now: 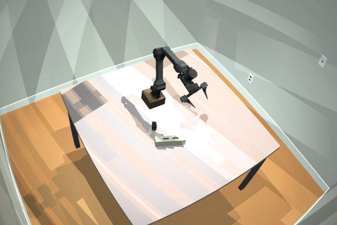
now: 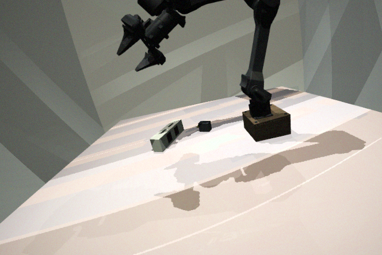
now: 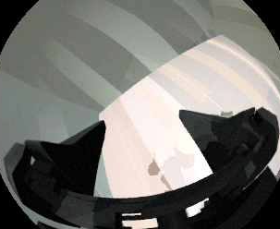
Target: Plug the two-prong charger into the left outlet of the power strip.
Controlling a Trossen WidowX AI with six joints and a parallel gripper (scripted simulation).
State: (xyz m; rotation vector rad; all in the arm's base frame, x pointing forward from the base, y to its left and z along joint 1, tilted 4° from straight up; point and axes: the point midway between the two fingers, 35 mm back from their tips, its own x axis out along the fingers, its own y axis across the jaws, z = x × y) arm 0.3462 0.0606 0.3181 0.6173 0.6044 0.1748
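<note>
While the claw is held high above the table with jaws spread wide and nothing gripped, the charger is left lying between ten and eleven o'clock of the power strip, just beside it. Nothing is plugged in, so a descent toward the charger is judged next.

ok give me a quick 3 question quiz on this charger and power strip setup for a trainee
1. True or false: the gripper already holds the charger.
2. What lies between the power strip and the arm's base on the table?
A) the charger
B) a mug
C) a cable reel
3. Fill in: the gripper's jaws stand wide ____, well above the table.

Key: 1 false, the charger sits on the table, apart from the strip; 2 A; 3 open.
</note>
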